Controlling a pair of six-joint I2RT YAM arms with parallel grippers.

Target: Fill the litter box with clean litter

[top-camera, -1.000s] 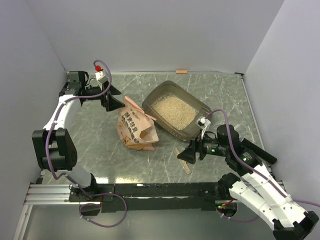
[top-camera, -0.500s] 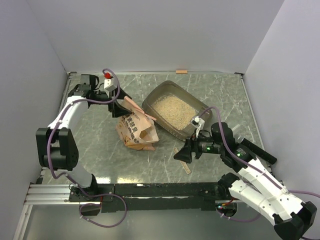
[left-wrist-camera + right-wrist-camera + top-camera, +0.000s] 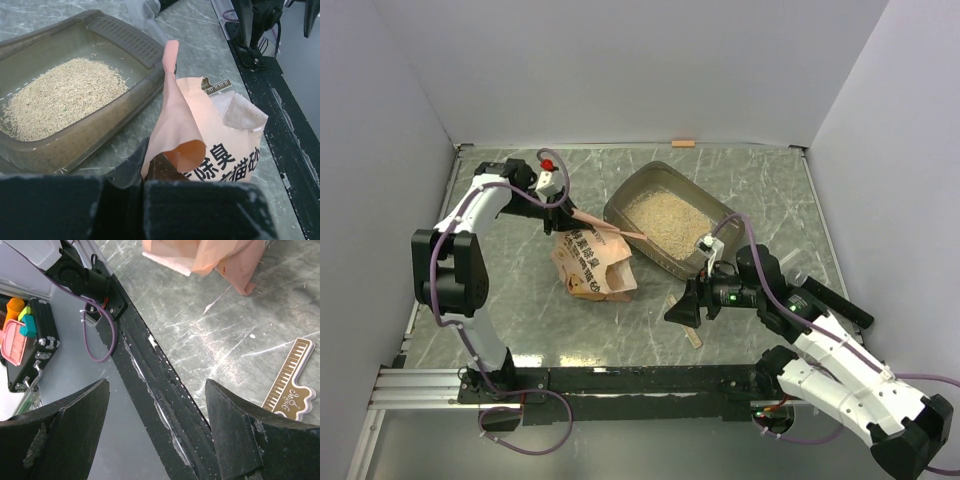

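The litter box (image 3: 715, 212) stands at mid-table, slanted, with clean litter (image 3: 665, 218) spread over its floor. To its left stands the crinkled orange-pink bag (image 3: 590, 262), its top flap stretched toward the box. My left gripper (image 3: 563, 211) is shut on that flap. The left wrist view shows the flap of the bag (image 3: 220, 140) pinched in my left gripper (image 3: 142, 172), with the litter box (image 3: 125, 37) and the litter (image 3: 60, 95) beyond. My right gripper (image 3: 682, 312) hovers open near the front edge, holding nothing; in its own view the right gripper (image 3: 156, 390) spans the table edge.
A small tan strip (image 3: 688, 326) lies on the table just under the right gripper, and the same tan strip (image 3: 290, 385) shows in the right wrist view. A small orange piece (image 3: 683, 143) lies against the back wall. A black rail (image 3: 640, 378) runs along the near edge.
My left gripper moved right onto the bag's top flap and went from open to shut on it. The right arm shifted a little to the left, still open.
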